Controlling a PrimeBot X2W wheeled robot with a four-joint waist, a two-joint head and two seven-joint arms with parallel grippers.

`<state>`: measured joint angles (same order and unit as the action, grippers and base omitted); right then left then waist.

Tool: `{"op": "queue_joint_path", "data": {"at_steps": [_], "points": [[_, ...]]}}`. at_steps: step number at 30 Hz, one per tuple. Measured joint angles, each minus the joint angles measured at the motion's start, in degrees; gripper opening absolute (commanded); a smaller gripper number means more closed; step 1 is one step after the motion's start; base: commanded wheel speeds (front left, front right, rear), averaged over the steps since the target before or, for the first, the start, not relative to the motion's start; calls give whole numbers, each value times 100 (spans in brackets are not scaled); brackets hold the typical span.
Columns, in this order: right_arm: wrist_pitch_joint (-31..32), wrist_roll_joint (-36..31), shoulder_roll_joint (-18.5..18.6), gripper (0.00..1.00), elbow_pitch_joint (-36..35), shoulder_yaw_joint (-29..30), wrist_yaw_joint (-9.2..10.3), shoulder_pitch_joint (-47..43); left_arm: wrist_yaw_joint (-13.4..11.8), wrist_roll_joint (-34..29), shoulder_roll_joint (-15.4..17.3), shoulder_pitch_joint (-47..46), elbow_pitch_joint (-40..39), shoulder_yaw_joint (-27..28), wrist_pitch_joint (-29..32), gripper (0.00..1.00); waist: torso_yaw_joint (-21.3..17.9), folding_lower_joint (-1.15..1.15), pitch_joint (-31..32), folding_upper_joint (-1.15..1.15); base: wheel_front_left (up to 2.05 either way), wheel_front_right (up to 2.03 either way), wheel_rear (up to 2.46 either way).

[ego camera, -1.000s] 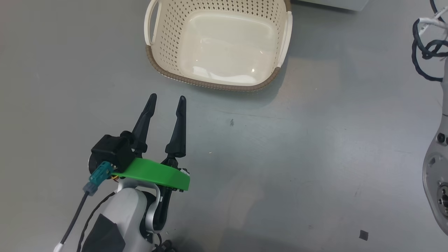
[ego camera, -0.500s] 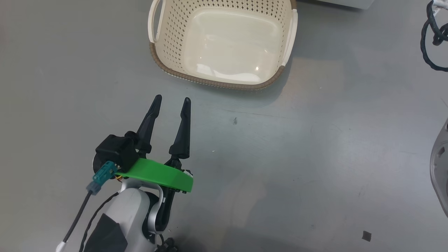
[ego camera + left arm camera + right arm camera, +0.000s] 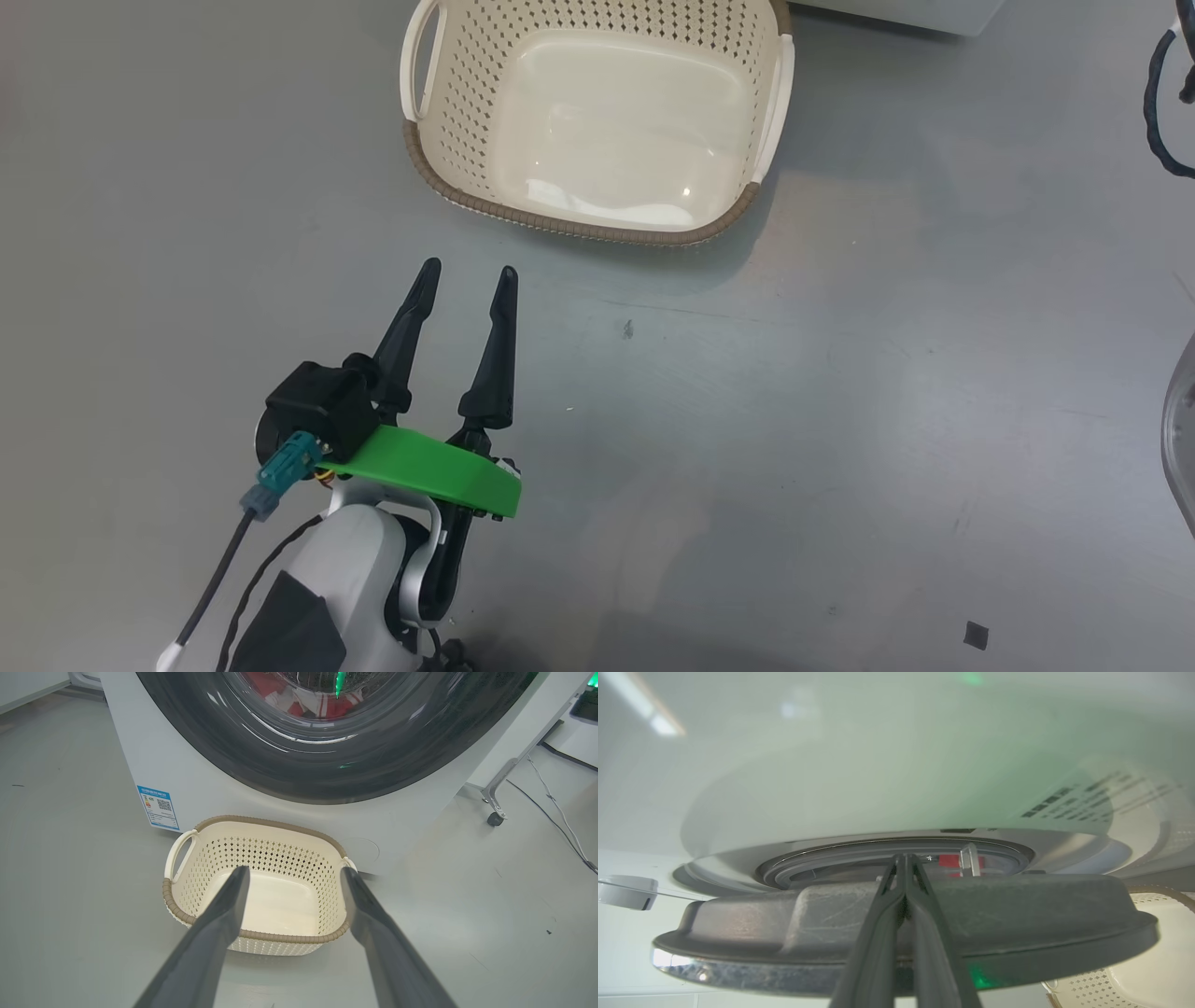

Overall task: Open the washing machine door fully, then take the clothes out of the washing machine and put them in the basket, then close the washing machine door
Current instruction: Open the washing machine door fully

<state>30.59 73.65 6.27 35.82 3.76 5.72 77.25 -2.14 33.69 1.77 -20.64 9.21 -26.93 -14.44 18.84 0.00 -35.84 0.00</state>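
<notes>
The cream basket (image 3: 579, 227) stands empty on the grey floor, right in front of the white washing machine (image 3: 140, 756). My left gripper (image 3: 469, 271) hovers open a little short of the basket (image 3: 261, 821), fingers (image 3: 224, 919) pointing at it and holding nothing. Red clothes (image 3: 322, 704) show through the glossy black washing machine door (image 3: 299, 765). In the right wrist view the door (image 3: 1017, 914) stands ajar, its grey inner rim edge-on. My right gripper (image 3: 903, 857) is shut and empty, its fingers lying across that rim and pointing into the gap, where a bit of red clothes (image 3: 948, 861) shows.
A black cable loop (image 3: 1162, 121) and a pale link of my right arm (image 3: 1181, 439) sit at the head view's right edge. A wheeled stand leg (image 3: 495, 807) and floor cables (image 3: 556, 812) lie right of the machine. A small dark scrap (image 3: 974, 635) lies on the floor.
The head camera has shifted, so the basket sits a bit further right and the right arm's pale link has slid towards the right edge. Both grippers keep their states.
</notes>
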Motion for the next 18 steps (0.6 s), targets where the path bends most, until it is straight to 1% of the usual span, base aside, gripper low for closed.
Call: {"op": "queue_joint_path", "data": {"at_steps": [15, 18], "points": [[247, 157, -7, 0, 263, 27, -1, 38, 0, -18, -1, -2, 56, -9, 0, 100, -62, 0, 83, 0, 0, 0, 0], [297, 293, -13, 0, 364, 84, -10, 29, 0, -19, -1, -3, 102, -4, 0, 100, -67, 0, 138, 0, 0, 0, 0]]}}
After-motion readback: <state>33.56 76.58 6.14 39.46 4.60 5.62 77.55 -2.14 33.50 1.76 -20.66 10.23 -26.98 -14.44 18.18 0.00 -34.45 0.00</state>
